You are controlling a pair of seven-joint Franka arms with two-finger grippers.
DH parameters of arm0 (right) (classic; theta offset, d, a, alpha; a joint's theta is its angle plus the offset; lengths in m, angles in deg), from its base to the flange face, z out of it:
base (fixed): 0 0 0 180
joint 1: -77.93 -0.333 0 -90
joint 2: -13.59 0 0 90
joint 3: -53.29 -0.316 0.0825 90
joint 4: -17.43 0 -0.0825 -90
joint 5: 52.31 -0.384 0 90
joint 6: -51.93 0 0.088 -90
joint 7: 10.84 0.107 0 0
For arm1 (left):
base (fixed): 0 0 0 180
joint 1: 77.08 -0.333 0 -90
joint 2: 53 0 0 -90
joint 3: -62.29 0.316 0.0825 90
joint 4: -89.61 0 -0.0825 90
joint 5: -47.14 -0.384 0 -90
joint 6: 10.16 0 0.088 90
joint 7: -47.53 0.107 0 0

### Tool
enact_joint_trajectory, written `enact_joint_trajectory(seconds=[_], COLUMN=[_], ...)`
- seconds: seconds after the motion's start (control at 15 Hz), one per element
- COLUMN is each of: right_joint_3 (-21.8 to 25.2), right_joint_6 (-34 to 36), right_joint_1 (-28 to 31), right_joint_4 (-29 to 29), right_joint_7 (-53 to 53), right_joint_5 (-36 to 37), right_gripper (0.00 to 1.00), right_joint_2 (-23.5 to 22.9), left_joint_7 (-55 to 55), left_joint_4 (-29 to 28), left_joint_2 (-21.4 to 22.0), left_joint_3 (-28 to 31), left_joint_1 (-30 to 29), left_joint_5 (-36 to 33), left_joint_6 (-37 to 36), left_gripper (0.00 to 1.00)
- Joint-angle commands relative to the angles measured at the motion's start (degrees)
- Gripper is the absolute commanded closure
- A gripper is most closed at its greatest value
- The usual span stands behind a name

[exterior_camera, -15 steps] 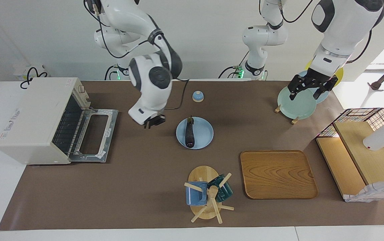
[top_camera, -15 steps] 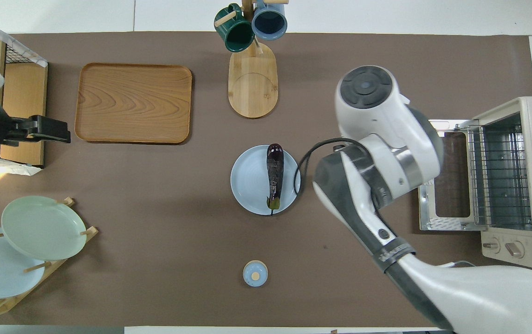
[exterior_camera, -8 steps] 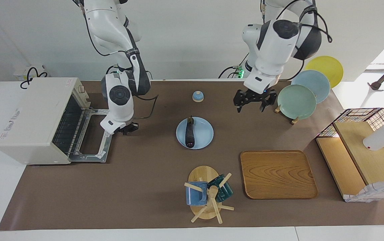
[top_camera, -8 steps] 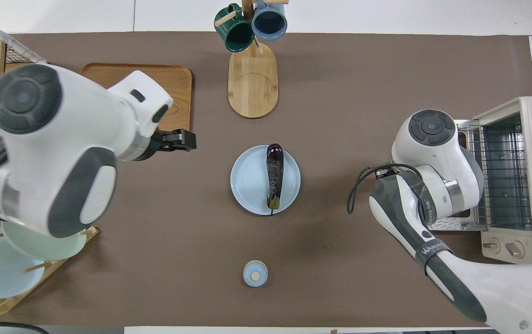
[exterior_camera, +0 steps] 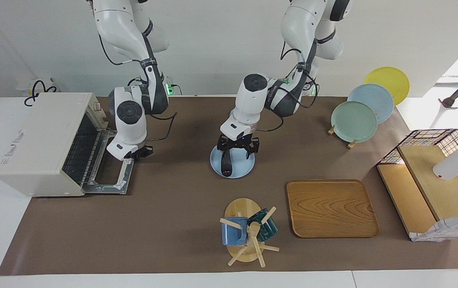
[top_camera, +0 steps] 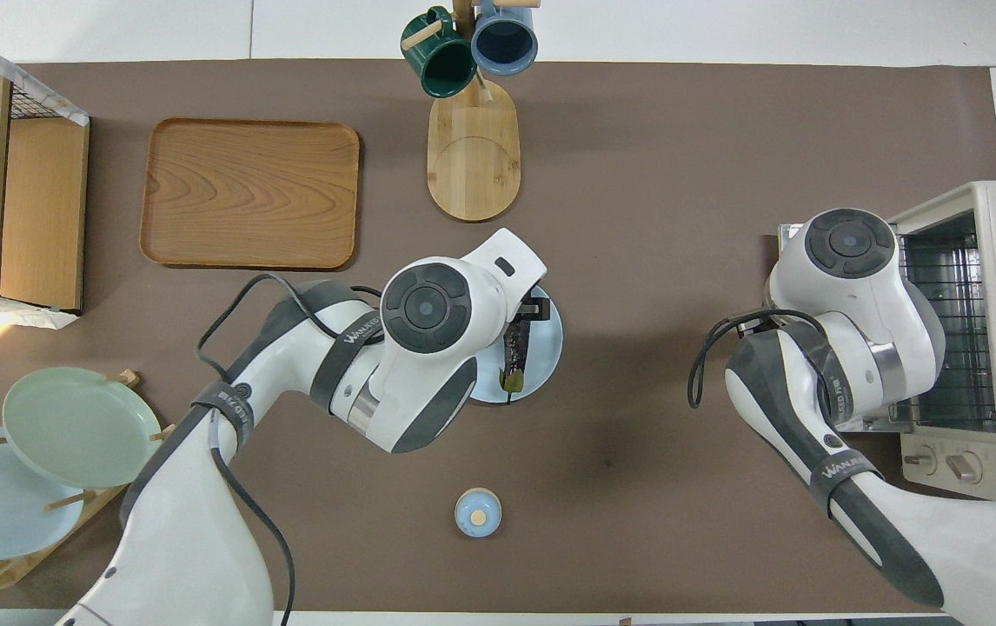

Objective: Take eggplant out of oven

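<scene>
a: right, the eggplant (exterior_camera: 226, 165) lies on the pale blue plate (exterior_camera: 245, 167) in the middle of the surface (exterior_camera: 165, 224), well apart from the toaster oven (exterior_camera: 41, 144). so it's already out.

b: and the oven's glass door (exterior_camera: 111, 164) is folded flat open, rack bare as far as i can see.

a: left end effector (exterior_camera: 237, 149) hangs right over the plate, above the eggplant's rounded end. fingers spread wide either side of it, nothing in them that i can make out.

b: the overhead view hides most of that under the wrist. just the stem end and some of the dark body peeking out.

a: right end effector (exterior_camera: 139, 153) is down at the open door's edge. can't tell how its fingers stand from here.

b: so what could go wrong?

a: my guess: if the left one closes on that glossy skin near the rounded end, the eggplant could pivot or slide out. a slim, curved thing is likely to roll on a smooth plate.

b: and a low descent could push the plate itself and skid it.

a: plus the right arm's cable (exterior_camera: 161, 120) loops close by the door; a swing there could nudge it.
</scene>
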Motion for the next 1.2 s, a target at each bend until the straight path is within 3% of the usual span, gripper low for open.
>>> enact_joint_trajectory(seconds=[0.0, 0.33, 0.47, 0.6, 0.67, 0.73, 1.13], right_joint_3=[-0.5, -0.5, -0.6, -0.6, -0.6, -0.6, -0.7], right_joint_6=[0.8, 11.0, 14.3, 16.2, 16.6, 16.8, 19.9], right_joint_1=[1.7, 2.1, 3.6, 6.4, 8.1, 9.9, 12.5], right_joint_4=[0.0, -5.8, -8.4, -9.1, -9.1, -9.0, -9.1], right_joint_7=[-3.9, -9.5, -13.6, -18.3, -20.6, -23.8, -27.2], right_joint_5=[3.5, 3.9, 3.8, 3.6, 3.1, 2.9, -0.3], right_gripper=[0.94, 0.94, 0.94, 0.94, 0.94, 0.94, 0.90], right_joint_2=[1.7, 4.3, 5.3, 7.6, 8.5, 9.2, 13.5], left_joint_7=[-0.1, 0.3, 0.4, 0.2, 0.2, 0.2, 0.4], left_joint_4=[-0.7, -2.3, -2.4, -3.2, -3.3, -3.3, -3.2], left_joint_2=[-0.4, -1.3, -1.5, -1.4, -1.4, -1.4, -1.3], left_joint_3=[1.2, 1.2, 1.1, 1.1, 1.1, 1.1, 1.0], left_joint_1=[1.9, 2.4, 2.3, 2.4, 2.4, 2.4, 2.5], left_joint_5=[0.8, 0.8, 0.8, 0.8, 0.8, 0.8, 0.8], left_joint_6=[1.1, 3.6, 3.3, 3.8, 3.8, 3.8, 3.2], left_gripper=[0.00, 0.00, 0.07, 0.08, 0.11, 0.26, 0.39])
